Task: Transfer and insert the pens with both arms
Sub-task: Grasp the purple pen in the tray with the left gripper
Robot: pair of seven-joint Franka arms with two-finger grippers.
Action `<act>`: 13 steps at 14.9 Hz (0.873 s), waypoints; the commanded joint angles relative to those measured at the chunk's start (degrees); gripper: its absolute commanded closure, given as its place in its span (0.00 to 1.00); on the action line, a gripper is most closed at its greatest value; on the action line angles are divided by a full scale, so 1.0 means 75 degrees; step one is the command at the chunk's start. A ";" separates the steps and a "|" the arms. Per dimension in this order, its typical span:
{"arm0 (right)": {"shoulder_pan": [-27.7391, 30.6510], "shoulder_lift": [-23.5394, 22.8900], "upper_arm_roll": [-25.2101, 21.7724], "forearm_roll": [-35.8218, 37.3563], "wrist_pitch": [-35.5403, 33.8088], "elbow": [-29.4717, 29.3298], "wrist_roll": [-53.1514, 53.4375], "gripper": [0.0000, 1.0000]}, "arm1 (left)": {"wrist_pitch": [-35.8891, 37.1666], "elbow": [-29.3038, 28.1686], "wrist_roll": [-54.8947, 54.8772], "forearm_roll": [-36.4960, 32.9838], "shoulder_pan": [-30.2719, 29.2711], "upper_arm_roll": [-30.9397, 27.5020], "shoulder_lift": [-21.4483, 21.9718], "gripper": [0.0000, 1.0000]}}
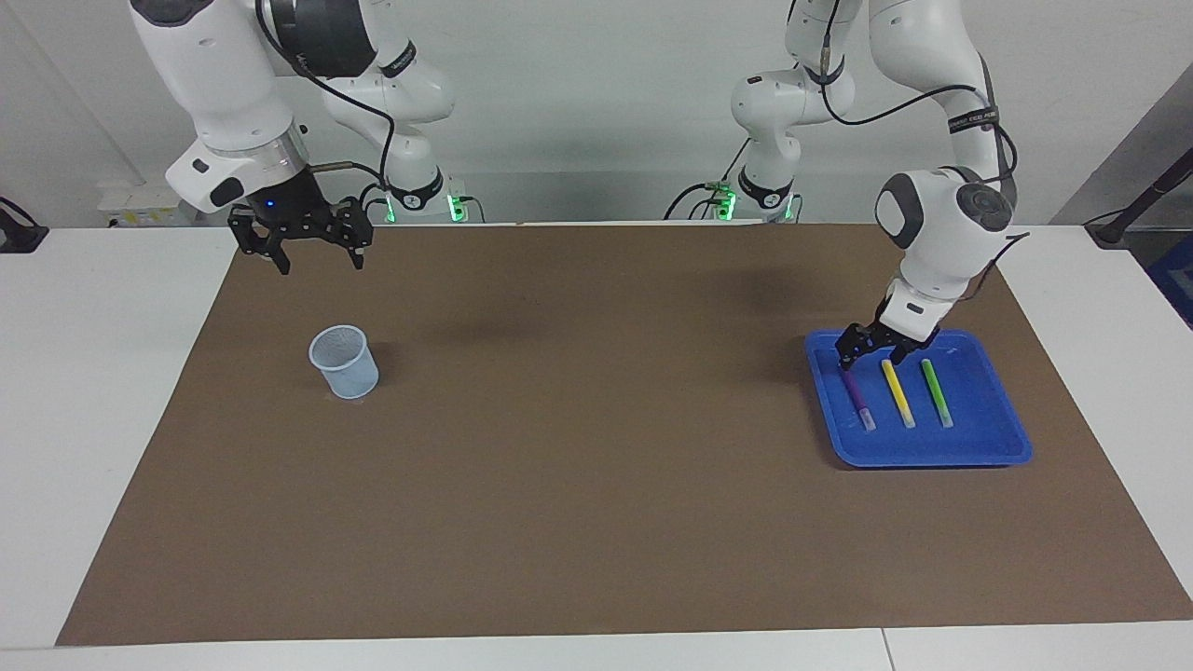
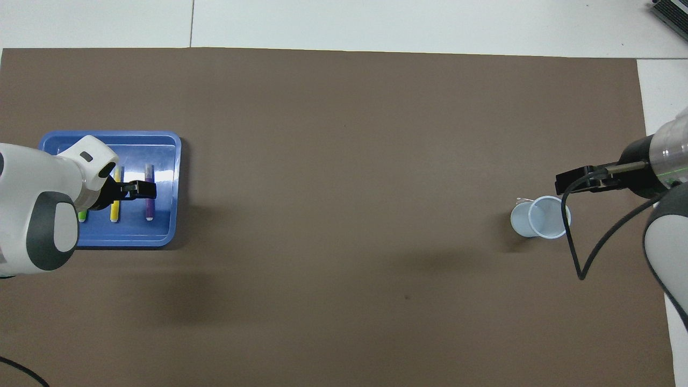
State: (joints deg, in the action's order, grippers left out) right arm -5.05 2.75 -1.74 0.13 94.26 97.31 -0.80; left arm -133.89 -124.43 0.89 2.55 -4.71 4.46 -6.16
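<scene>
Left gripper (image 1: 874, 351): low over the middle of the blue tray (image 1: 1011, 438). Fingers spread, tips down; one fingertip above the middle of the purple pen (image 1: 858, 401), the other toward the yellow pen (image 1: 898, 392). No pen is clamped between the fingers. In the overhead view this gripper (image 2: 141, 189) covers the middle of the purple pen (image 2: 149, 207).

Pens: three, lying side by side in the tray, parallel, apart from one another. Purple directly under the gripper; yellow (image 2: 115, 209) just beside it; green pen (image 1: 936, 392) the outermost, toward the left arm's end of the table. Pale cap ends point away from the robots. No legible print on pens or tray.

Tray (image 2: 166, 156): on the brown mat (image 1: 596, 466), toward the left arm's end.

Left arm: small dark lettering on a joint band, too small to read.

Right gripper (image 1: 315, 253): waits well apart, raised over the mat's edge at the right arm's end, fingers wide apart, holding nothing.

Cup (image 1: 344, 362): pale blue, upright, on the mat, below the right gripper and slightly nearer the robots. Also seen from above (image 2: 540, 216), mouth open.
</scene>
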 commanded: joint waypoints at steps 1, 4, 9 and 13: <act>0.0029 0.0254 -0.0013 -0.0542 0.0122 0.0441 -0.0046 0.00 | -0.0650 -0.0038 -0.0130 0.0081 0.0089 -0.0056 -0.0466 0.02; -0.0006 0.0535 -0.0002 -0.0638 0.0462 0.1074 -0.0046 0.00 | -0.1025 -0.0003 -0.0119 0.0081 0.0194 -0.0044 -0.0807 0.04; -0.0088 0.0770 -0.0002 -0.0802 0.0838 0.1613 0.0188 0.00 | -0.1167 -0.0003 -0.0107 0.0081 0.0206 -0.0056 -0.0937 0.13; -0.0310 0.0829 -0.0002 -0.0920 0.1083 0.1743 0.0410 0.00 | -0.1050 0.0067 -0.0130 0.0081 0.0195 -0.0056 -0.0937 0.20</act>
State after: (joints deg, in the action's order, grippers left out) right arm -6.15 7.14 -1.67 -5.79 100.04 107.79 0.47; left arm -141.92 -124.26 0.79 2.55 -3.68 4.51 -13.13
